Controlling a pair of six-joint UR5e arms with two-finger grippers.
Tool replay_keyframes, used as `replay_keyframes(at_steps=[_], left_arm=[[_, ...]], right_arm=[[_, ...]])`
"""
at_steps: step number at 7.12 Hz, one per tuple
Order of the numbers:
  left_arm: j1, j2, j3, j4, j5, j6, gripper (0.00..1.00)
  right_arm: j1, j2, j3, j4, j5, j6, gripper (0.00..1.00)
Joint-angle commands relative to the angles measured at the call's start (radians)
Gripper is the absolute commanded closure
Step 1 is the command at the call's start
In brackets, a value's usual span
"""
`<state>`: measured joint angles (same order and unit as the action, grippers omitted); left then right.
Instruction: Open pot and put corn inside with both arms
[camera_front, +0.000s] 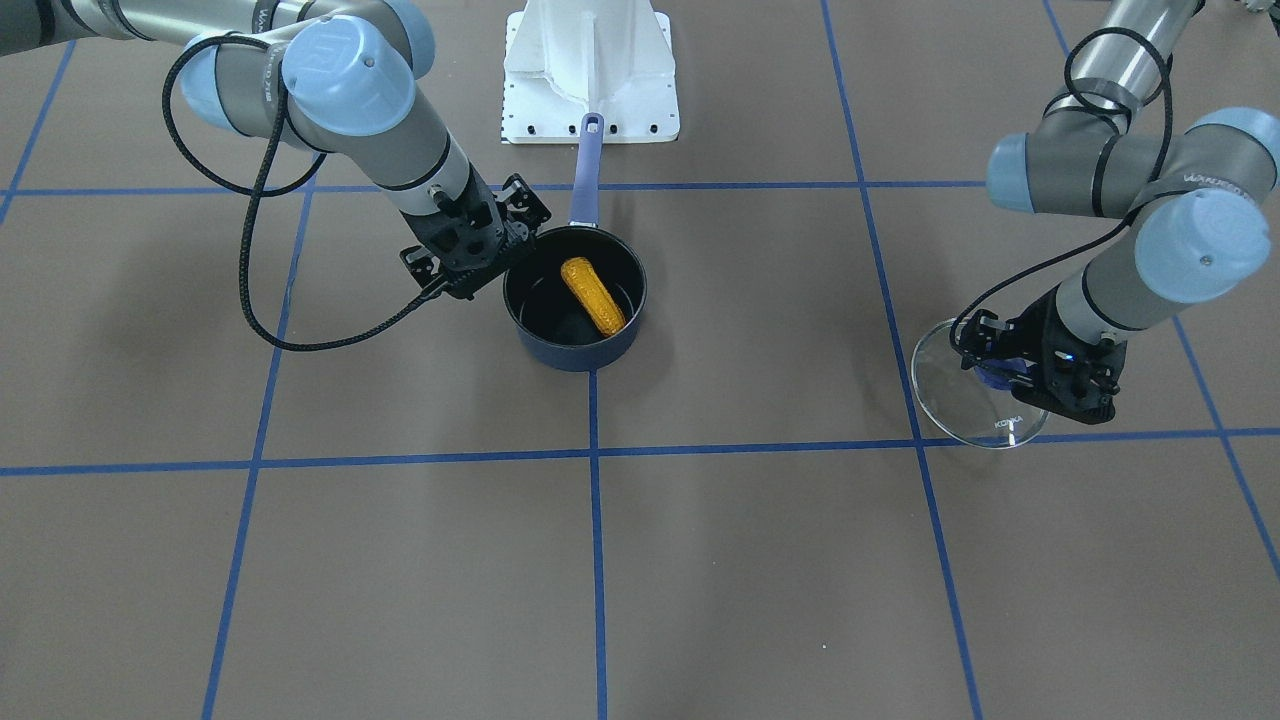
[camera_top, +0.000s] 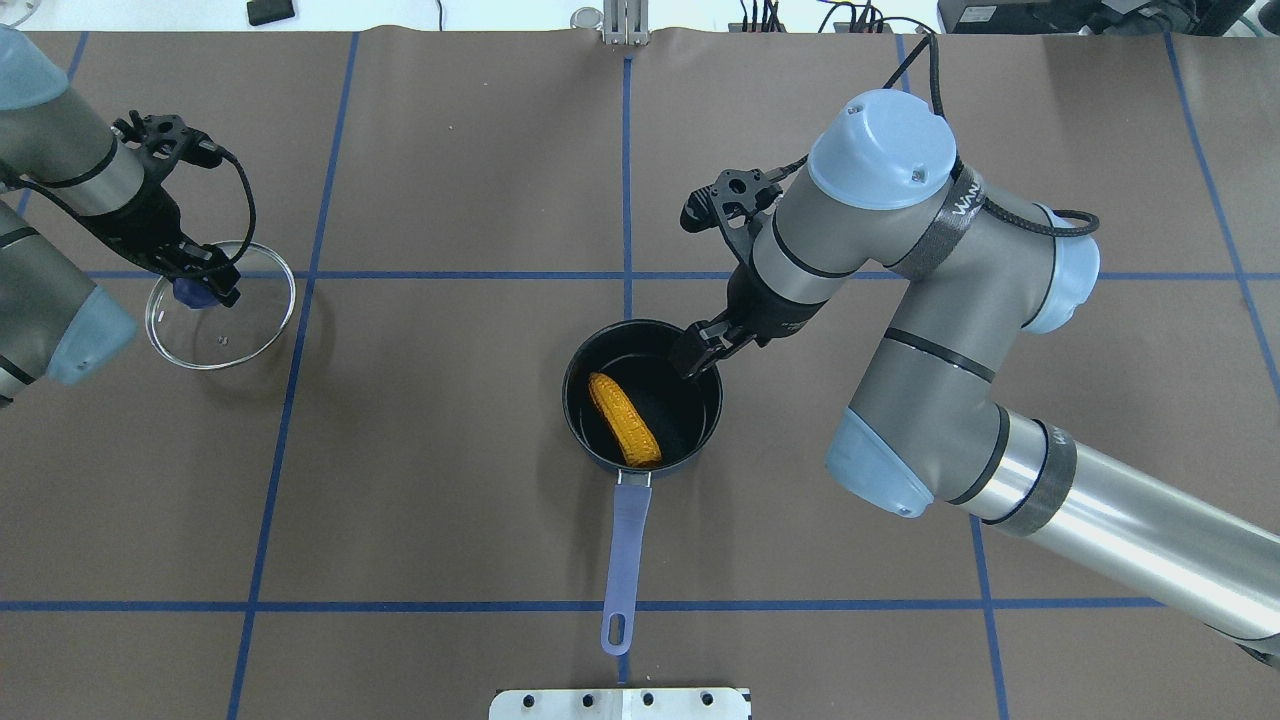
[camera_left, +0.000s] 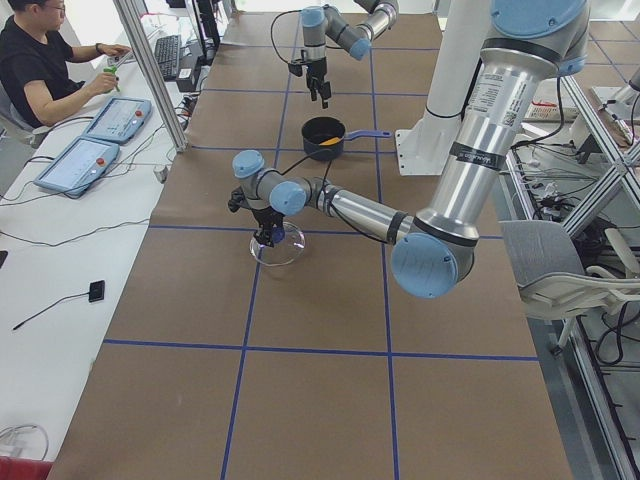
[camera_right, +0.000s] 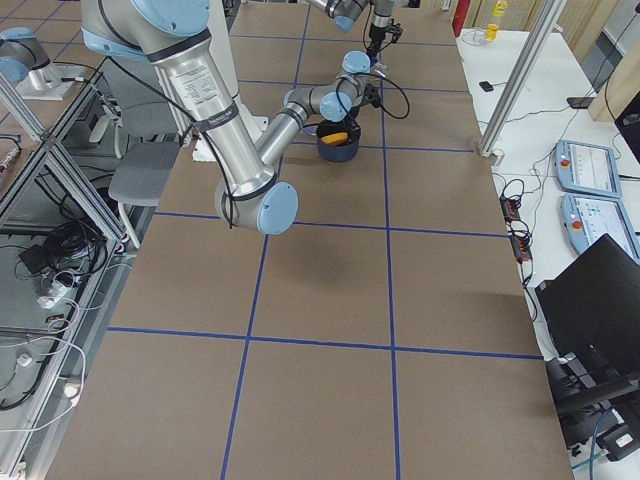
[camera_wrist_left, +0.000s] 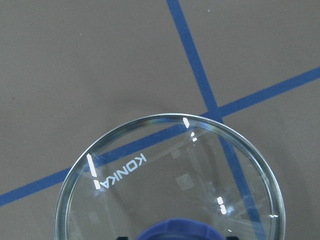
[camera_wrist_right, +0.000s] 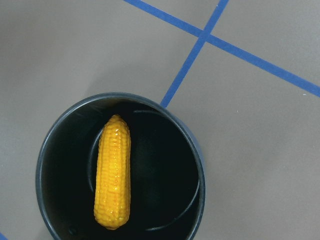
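Note:
The dark navy pot (camera_front: 580, 350) stands open mid-table, its lavender handle (camera_top: 625, 560) pointing toward the robot base. The orange-yellow corn (camera_front: 593, 293) lies inside it, also seen in the overhead view (camera_top: 623, 418) and the right wrist view (camera_wrist_right: 113, 172). My right gripper (camera_top: 700, 355) hovers over the pot's rim on my right, open and empty. My left gripper (camera_top: 195, 285) is shut on the purple knob (camera_wrist_left: 175, 231) of the glass lid (camera_top: 225, 335). It holds the lid low over the table far on my left, slightly tilted.
The white metal base (camera_front: 590, 70) stands behind the pot's handle. Blue tape lines (camera_front: 597, 560) grid the brown table. An operator (camera_left: 40, 70) sits at a side desk with teach pendants (camera_left: 75, 165) beyond the table's edge.

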<state>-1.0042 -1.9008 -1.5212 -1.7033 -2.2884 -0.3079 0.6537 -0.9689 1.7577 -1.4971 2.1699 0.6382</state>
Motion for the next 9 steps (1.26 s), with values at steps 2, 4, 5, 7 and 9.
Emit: replay_keyframes(at_steps=[2,4,5,7,9], left_arm=[[0.002,0.012,0.012,-0.004,-0.002,0.000,0.38],[0.004,0.012,0.012,-0.005,-0.002,-0.002,0.13],[0.004,0.019,0.010,-0.006,-0.002,0.000,0.02],[0.003,0.022,0.001,-0.007,-0.002,0.000,0.02],[-0.092,0.037,-0.037,-0.010,-0.003,0.000,0.02]], right_arm=[[0.003,-0.001,-0.001,0.000,0.001,0.000,0.01],[0.003,-0.001,-0.001,0.000,-0.001,0.000,0.01],[0.003,-0.002,-0.001,0.000,-0.004,0.003,0.00],[0.038,-0.001,0.000,0.000,-0.004,0.003,0.00],[0.096,-0.023,0.000,0.000,-0.001,0.001,0.00]])
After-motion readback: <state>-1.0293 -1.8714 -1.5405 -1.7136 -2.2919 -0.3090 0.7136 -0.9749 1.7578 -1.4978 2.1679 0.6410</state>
